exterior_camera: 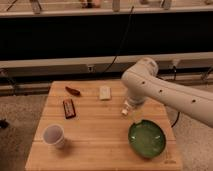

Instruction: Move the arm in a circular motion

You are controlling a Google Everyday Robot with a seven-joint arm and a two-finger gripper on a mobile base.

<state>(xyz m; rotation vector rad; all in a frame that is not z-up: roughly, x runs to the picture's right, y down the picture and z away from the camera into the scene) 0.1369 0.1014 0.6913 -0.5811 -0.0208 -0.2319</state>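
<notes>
— Where is your arm?
— My arm (165, 92) comes in from the right edge and reaches leftward over the right half of the table (95, 132). Its rounded elbow is the highest part, above the table's far right area. From there a short link drops toward the wood.
— What does it look like?
— Big, glossy and white. It has thick tubular links, a smooth domed joint at the bend, and a row of small dark dots along the long link. It dwarfs everything on the table.
— And your gripper?
— The gripper (125, 111) hangs at the low end of that short link, pointing down, well above bare wood and just beyond the far-left rim of the bowl (146, 141). It shows only as a small pale tip. How wide it is spread, or whether it holds anything, I cannot tell.
— What lies around it?
— The bowl is green and sits near the front right corner. A pale block (104, 92) lies to the left of the gripper, nearer the far edge. Farther left are a reddish-brown piece (73, 91) and, a little nearer the front, a dark bar (69, 108). A cup (53, 135) stands upright near the front left, well apart from the gripper.
</notes>
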